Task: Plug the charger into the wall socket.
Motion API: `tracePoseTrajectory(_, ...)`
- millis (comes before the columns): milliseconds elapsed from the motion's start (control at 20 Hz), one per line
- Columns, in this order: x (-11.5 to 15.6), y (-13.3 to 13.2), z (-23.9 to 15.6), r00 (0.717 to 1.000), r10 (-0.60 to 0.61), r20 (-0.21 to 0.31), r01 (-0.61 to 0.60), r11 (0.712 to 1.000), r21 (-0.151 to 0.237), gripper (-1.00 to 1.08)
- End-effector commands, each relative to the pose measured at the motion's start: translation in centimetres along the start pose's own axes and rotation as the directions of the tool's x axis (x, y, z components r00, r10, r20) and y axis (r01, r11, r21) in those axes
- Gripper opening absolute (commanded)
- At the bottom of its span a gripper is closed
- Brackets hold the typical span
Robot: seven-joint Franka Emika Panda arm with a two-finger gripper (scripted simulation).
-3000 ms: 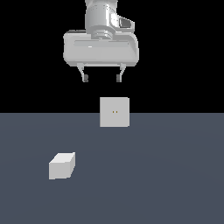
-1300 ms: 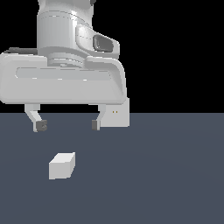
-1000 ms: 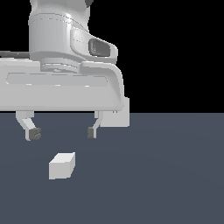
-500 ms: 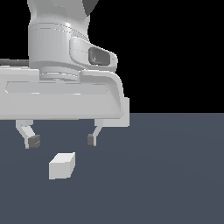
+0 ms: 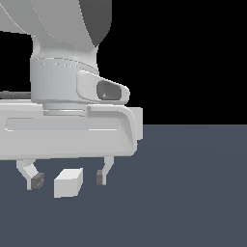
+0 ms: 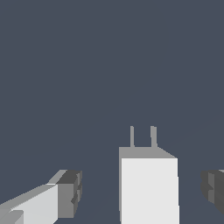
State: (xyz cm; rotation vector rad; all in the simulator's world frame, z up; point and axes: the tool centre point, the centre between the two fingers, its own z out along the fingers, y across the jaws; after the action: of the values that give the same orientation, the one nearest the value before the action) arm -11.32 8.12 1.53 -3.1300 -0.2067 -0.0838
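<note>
**Hand spread wide around the charger**

Low over the table (image 5: 193, 193), the hand (image 5: 67, 178) hangs with its fingers spread wide — one fingertip (image 5: 36, 180) toward the exterior view's left, the other (image 5: 101, 176) toward its right. The charger (image 5: 67, 183) lies between them, a small plain white block resting on the dark grey surface. Neither finger touches it: a clear gap shows on each side, and the block sits a little nearer the fingertip on the exterior view's left than a perfect centre would put it.

In the wrist view the same layout appears from above the fingers. The charger (image 6: 148, 186) shows a bright white face and a greyer top face, with two thin grey prongs (image 6: 142, 136) standing out from its far end, side by side. The dark pads of the two fingers (image 6: 70, 192) flank it, well clear of its sides; one pad is only partly in the picture at the edge.

Above the fingers, the exterior view is filled by the broad pale grey body of the hand and the round wrist section (image 5: 65, 77) of the arm, which crowd the picture's left half. Behind them the table runs back to a straight edge against a black background. Only the right edge of the wall socket can be seen in the exterior view — the bulk of the hand covers much of the scene.
</note>
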Motion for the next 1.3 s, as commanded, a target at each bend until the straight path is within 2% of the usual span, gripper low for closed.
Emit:
tracePoseTrajectory(0,0.0,0.0,0.3,1.0,0.0,-0.001,0.0,1.0,0.0,1.0)
tracePoseTrajectory(50,0.0,0.0,0.3,1.0,0.0,-0.002,0.0,1.0,0.0,1.0)
tracePoseTrajectory(100,0.0,0.0,0.3,1.0,0.0,-0.002,0.0,1.0,0.0,-1.0)
tracePoseTrajectory(800,0.3,0.4,0.1,1.0,-0.003,-0.001,0.003,1.0,0.0,-1.0)
tracePoseTrajectory(1250,3.3,4.1,-2.4,1.0,-0.027,-0.002,0.027,1.0,0.001,-1.0)
